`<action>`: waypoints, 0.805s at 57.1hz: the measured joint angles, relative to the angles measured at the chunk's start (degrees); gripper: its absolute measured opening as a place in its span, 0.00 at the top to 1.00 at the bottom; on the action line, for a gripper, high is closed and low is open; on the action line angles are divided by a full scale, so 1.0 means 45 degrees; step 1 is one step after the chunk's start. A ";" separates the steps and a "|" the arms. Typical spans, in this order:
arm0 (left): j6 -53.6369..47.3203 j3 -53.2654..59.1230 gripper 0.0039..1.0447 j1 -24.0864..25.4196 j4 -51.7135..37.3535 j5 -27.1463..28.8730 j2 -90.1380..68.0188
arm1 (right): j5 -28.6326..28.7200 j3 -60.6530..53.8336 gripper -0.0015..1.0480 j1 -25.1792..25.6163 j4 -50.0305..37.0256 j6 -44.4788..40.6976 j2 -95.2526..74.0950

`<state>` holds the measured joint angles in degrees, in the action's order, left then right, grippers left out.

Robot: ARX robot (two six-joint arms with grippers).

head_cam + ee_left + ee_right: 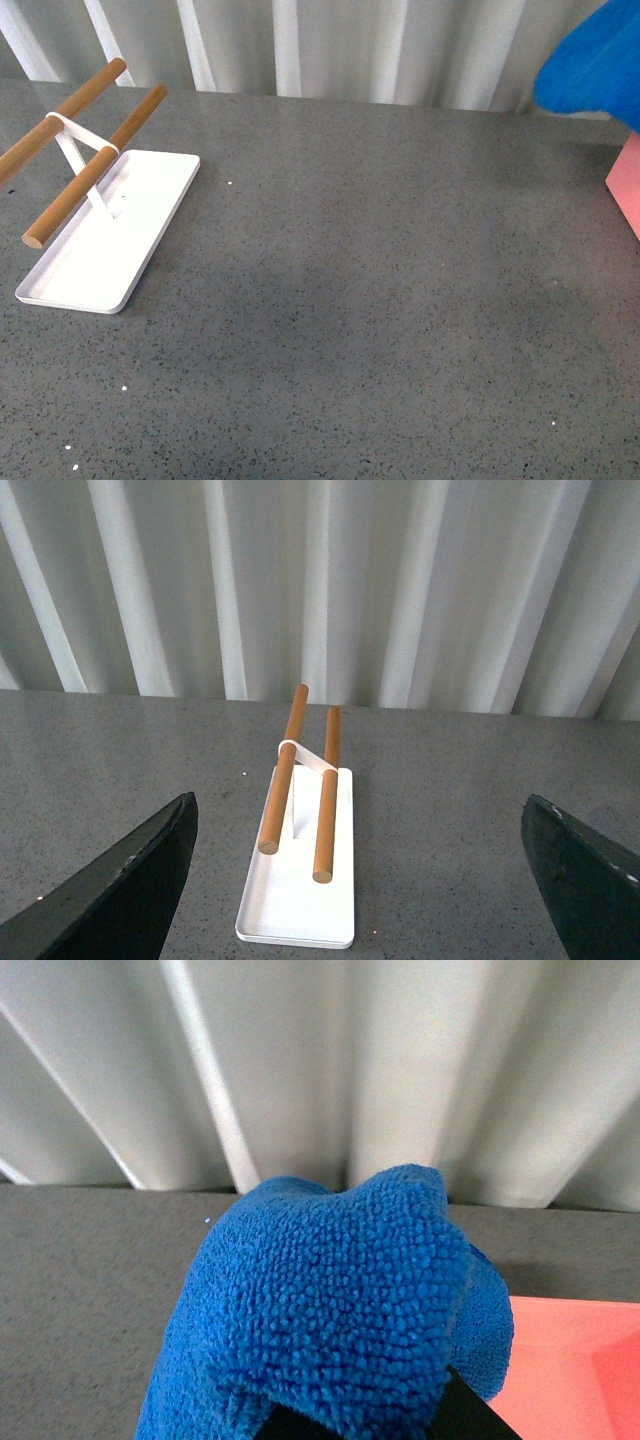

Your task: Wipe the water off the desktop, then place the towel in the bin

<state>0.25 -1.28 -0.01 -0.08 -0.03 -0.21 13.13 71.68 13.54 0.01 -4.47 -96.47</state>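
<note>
The bright blue towel hangs bunched in the air at the upper right of the front view, above the dark grey desktop. In the right wrist view the towel fills the foreground, with my right gripper shut on it; only dark finger parts show under the cloth. The salmon-pink bin sits at the right edge, below the towel; its rim shows just beside the cloth. My left gripper is open over bare desktop, its dark fingers wide apart. No water is visible.
A flat white tray with two wooden rods stands at the left of the desktop, ahead of the left gripper. A pleated white curtain runs along the back edge. Small white specks dot the near desktop.
</note>
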 joint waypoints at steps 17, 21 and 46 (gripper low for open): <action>0.0000 0.0000 0.06 0.0000 0.0000 0.0005 0.0000 | 0.0199 0.0578 0.97 0.2108 0.0928 0.0000 -0.0160; 0.0000 0.0000 0.06 0.0000 0.0000 0.0005 0.0000 | 0.0214 0.0578 0.97 0.2531 0.1083 0.0039 -0.0350; -0.0005 0.0000 0.06 0.0000 0.0000 0.0000 0.0005 | 0.0107 0.0223 0.97 0.4221 0.2584 0.0636 -0.3016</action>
<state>0.23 -1.28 -0.01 -0.08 -0.03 -0.19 13.61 72.69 32.53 11.64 -1.61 -110.04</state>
